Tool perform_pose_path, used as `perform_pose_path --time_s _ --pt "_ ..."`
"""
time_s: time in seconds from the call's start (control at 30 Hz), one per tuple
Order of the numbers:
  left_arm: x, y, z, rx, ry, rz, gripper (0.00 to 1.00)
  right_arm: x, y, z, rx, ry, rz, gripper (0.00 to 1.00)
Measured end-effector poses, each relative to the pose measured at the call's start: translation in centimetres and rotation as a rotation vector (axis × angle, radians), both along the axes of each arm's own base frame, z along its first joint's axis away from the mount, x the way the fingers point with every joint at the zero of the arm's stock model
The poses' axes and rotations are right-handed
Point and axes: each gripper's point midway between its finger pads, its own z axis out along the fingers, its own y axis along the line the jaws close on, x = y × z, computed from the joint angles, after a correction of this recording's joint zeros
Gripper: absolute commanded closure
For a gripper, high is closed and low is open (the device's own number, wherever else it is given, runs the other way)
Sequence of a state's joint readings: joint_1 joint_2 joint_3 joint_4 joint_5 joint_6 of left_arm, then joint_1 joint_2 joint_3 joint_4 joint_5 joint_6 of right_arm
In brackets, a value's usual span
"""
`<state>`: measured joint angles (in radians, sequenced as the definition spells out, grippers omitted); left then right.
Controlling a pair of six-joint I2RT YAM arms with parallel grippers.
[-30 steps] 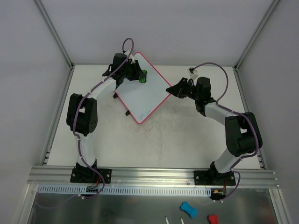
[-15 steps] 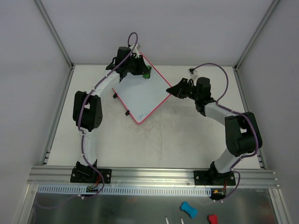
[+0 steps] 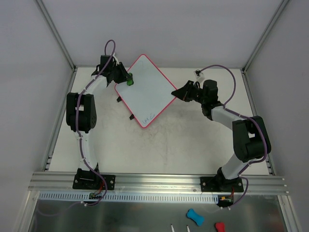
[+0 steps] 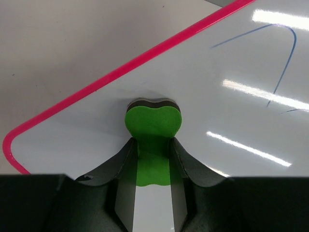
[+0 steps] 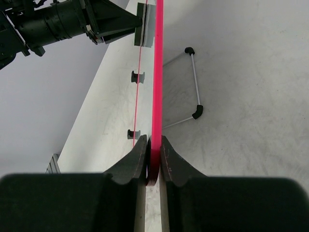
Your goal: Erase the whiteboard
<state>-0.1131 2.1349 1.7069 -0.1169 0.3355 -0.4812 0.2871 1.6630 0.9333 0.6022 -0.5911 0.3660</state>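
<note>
The left hand [image 4: 153, 147] grips the green eraser [image 4: 153, 121] at the whiteboard [image 3: 149, 96] corner. The right hand [image 5: 154, 147] pinches its rim, and hard pressing could twist it free.

The top camera sits high up, behind the left arm [image 3: 79, 113] and the right arm [image 3: 248, 137]. It looks down from far off and sees the whole table [image 3: 164, 145] and the whiteboard [image 3: 147, 94].

The left wrist camera is very close. It looks past the left gripper [image 4: 152, 141] and the green eraser [image 4: 153, 121] onto one corner of the whiteboard.

The right wrist camera is close too. It looks past the right gripper [image 5: 153, 143] along the pink edge, side-on.

All three views show the whiteboard.
</note>
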Motion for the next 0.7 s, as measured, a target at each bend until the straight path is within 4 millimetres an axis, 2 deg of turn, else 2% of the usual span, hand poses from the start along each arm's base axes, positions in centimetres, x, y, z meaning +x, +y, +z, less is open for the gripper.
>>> perform_pose_path --time_s 0.23,0.33,0.53,0.7 --pt "0.1 -0.3 0.6 0.005 0.002 -0.003 1.00 -0.1 0.0 0.0 0.000 0.000 0.004 1.00" --pt "0.5 -1.0 1.5 0.004 -0.002 -0.016 1.00 -0.1 0.1 0.0 0.001 0.000 0.006 1.00" --pt "1.7 -4.6 4.5 -0.007 -0.079 -0.076 1.00 -0.1 0.1 0.0 0.000 -0.003 0.009 1.00" --pt "1.7 -8.6 6.7 0.021 -0.170 -0.192 1.00 -0.1 0.1 0.0 0.000 -0.001 0.008 1.00"
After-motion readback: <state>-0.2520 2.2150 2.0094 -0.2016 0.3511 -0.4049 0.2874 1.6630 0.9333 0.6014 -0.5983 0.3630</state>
